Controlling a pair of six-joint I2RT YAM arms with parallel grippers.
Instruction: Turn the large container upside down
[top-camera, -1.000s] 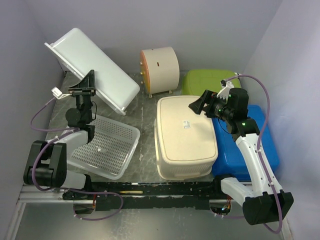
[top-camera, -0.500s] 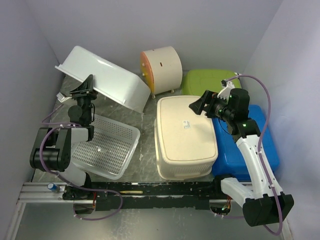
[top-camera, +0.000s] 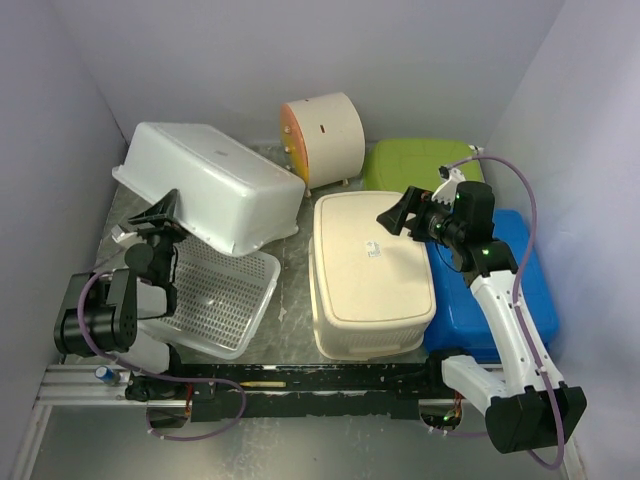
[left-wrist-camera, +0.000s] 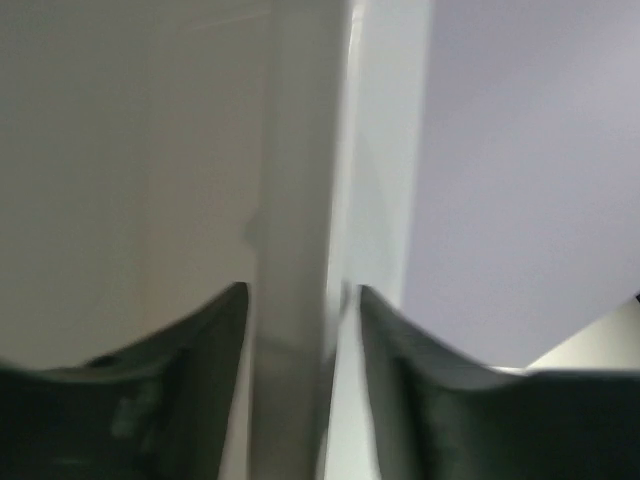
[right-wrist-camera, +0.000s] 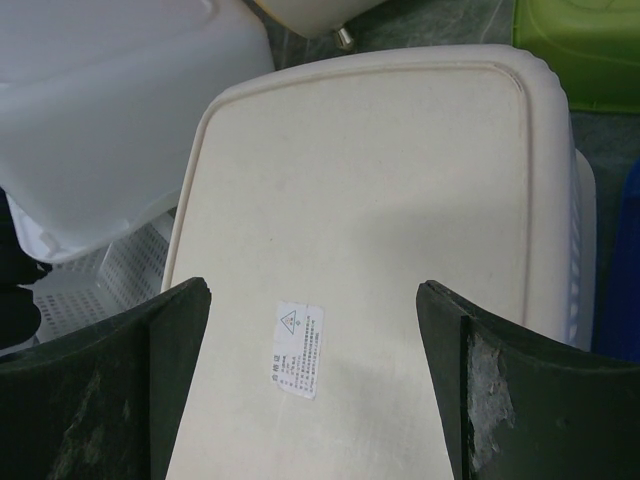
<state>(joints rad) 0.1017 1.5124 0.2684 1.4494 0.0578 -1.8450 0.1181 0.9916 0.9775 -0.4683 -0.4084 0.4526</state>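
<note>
The large white container (top-camera: 215, 180) lies bottom-up at the back left, its near edge resting over the perforated tray (top-camera: 215, 295). My left gripper (top-camera: 160, 213) is at the container's near-left rim. In the left wrist view the rim (left-wrist-camera: 295, 200) runs between the two fingers with a gap on either side, so the left gripper (left-wrist-camera: 300, 310) is open around it. My right gripper (top-camera: 398, 212) hovers open over a cream bin (top-camera: 370, 265). The right wrist view shows its fingers (right-wrist-camera: 170, 340) wide apart above that bin (right-wrist-camera: 370, 170), with the white container (right-wrist-camera: 110, 110) at the upper left.
A cream drum with an orange end (top-camera: 322, 135) stands at the back. A green lid (top-camera: 415, 163) and a blue lid (top-camera: 520, 290) lie at the right. Purple walls close in on the left, back and right.
The white container swung from leaning steeply against the left wall to lying bottom-up. My left gripper came down and nearer with its rim, and its jaws spread. The right arm barely moved.
</note>
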